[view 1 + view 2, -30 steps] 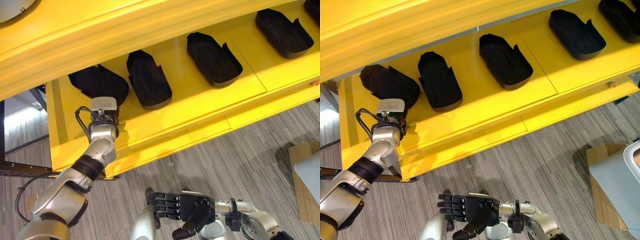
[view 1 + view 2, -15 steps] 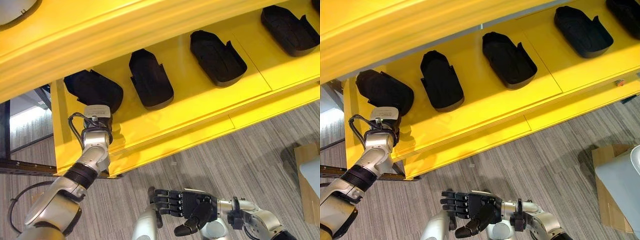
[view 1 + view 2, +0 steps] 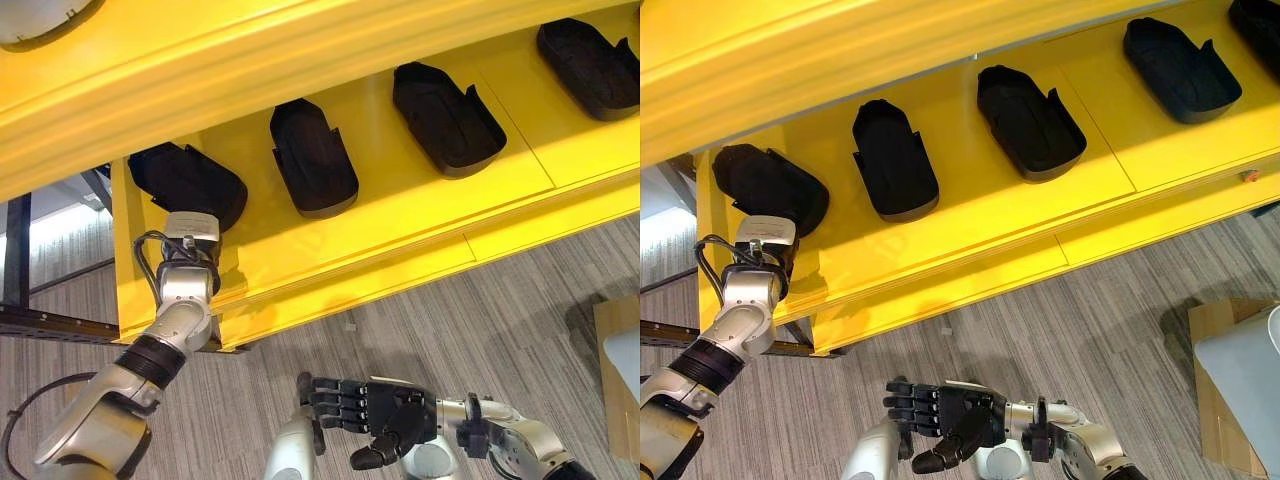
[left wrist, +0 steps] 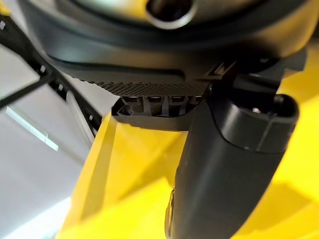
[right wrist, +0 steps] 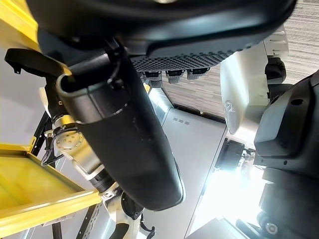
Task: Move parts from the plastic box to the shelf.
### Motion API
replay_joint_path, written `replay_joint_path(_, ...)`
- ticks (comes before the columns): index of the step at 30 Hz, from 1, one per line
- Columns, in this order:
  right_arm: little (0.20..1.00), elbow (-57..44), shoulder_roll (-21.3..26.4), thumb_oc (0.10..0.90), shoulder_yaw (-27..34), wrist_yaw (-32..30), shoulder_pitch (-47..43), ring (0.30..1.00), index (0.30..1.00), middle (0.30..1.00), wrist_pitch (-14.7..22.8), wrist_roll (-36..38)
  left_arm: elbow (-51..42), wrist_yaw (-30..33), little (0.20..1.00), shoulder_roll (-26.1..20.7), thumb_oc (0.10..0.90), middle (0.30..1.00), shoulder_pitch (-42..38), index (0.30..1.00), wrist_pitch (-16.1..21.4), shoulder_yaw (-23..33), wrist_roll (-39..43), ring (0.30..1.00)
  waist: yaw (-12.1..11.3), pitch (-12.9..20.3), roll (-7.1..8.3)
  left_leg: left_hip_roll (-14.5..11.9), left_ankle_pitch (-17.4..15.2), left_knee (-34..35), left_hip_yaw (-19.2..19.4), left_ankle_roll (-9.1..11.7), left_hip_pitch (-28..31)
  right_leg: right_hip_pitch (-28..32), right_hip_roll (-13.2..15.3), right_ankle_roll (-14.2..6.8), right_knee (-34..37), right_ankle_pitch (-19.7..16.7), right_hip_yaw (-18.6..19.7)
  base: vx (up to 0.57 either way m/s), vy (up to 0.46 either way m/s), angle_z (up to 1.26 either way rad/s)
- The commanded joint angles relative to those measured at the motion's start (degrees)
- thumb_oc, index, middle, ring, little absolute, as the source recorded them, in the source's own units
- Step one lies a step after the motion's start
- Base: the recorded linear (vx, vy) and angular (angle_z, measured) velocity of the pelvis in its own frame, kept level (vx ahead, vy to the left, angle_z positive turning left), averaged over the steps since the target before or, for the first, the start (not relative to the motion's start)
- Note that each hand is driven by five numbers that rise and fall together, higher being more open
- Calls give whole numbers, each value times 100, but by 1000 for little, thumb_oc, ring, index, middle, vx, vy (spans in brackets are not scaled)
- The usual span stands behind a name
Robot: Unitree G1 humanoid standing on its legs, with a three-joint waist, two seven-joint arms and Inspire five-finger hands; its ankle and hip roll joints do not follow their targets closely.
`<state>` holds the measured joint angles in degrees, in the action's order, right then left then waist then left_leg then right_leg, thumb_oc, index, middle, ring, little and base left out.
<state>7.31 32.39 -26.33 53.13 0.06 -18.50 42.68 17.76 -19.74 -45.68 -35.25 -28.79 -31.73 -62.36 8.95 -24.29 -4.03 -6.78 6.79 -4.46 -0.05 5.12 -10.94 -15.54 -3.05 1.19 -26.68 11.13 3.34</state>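
Reaching up to the yellow shelf (image 3: pixel 400 215), my left hand (image 3: pixel 205 262) sits at its left end, just below the leftmost part (image 3: pixel 188 182). That black part lies on the shelf board, and the hand appears to meet its near edge, though my wrist hides the fingers, so I cannot tell whether they grip it or are straight. In the left wrist view the thumb (image 4: pixel 229 164) stands dark against the yellow board and the fingers run out of sight under the palm.

Four more parts lie in a row along the same board to the right: a second part (image 3: pixel 313 158) near the first, a third and a fourth part (image 3: pixel 447 104) further along, and a fifth part (image 3: pixel 591 55) at the view's edge. All five lie apart from one another.

My right hand (image 3: pixel 375 412) hangs low over the grey floor (image 3: pixel 500 330), well apart from the shelf, holding nothing, fingers straight in a row and thumb bent below them. A cardboard box (image 3: pixel 1225 375) stands on the floor at the right.
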Motion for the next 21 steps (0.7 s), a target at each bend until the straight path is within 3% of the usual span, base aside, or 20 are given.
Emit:
replay_joint_path(1, 1000, -561, -322, 900, -123, 410, 165, 1000, 1000, 1000, 212, 218, -393, -226, 1000, -635, 900, 1000, -290, 1000, 270, 168, -1048, 1000, 37, 291, 247, 393, -538, -326, 19, -401, 202, 433, 370, -229, 793, -393, -593, 0, 0, 0)
replay_joint_path(7, 1000, -547, -293, 900, -62, 435, 173, 1000, 1000, 1000, 145, 223, -690, -233, 1000, -851, 900, 1000, -230, 1000, 740, 172, -1285, 1000, 32, 325, 209, 407, -538, -307, -1, -391, 250, 492, 378, -232, 820, -388, -590, 13, 4, 0)
replay_joint_path(13, 1000, -538, -265, 900, -29, 448, 177, 1000, 1000, 1000, 126, 238, -877, -407, 1000, -976, 900, 1000, -217, 1000, 979, 118, -1427, 1000, 29, 338, 192, 417, -544, -306, -16, -393, 266, 505, 384, -239, 805, -381, -598, 0, 0, 0)
replay_joint_path(18, 1000, -546, -284, 900, -18, 454, 185, 1000, 1000, 1000, 81, 236, -882, -118, 1000, -962, 900, 1000, -139, 1000, 718, 185, -1131, 1000, 16, 365, 191, 418, -538, -305, -25, -393, 281, 522, 378, -243, 806, -381, -600, 0, 0, 0)
replay_joint_path(21, 1000, -593, -271, 900, -20, 426, 182, 1000, 1000, 1000, 35, 260, -835, 428, 1000, -903, 900, 1000, -164, 1000, 446, 241, -718, 1000, 23, 358, 204, 408, -529, -301, -26, -397, 289, 538, 368, -233, 819, -387, -585, 0, 0, 0)
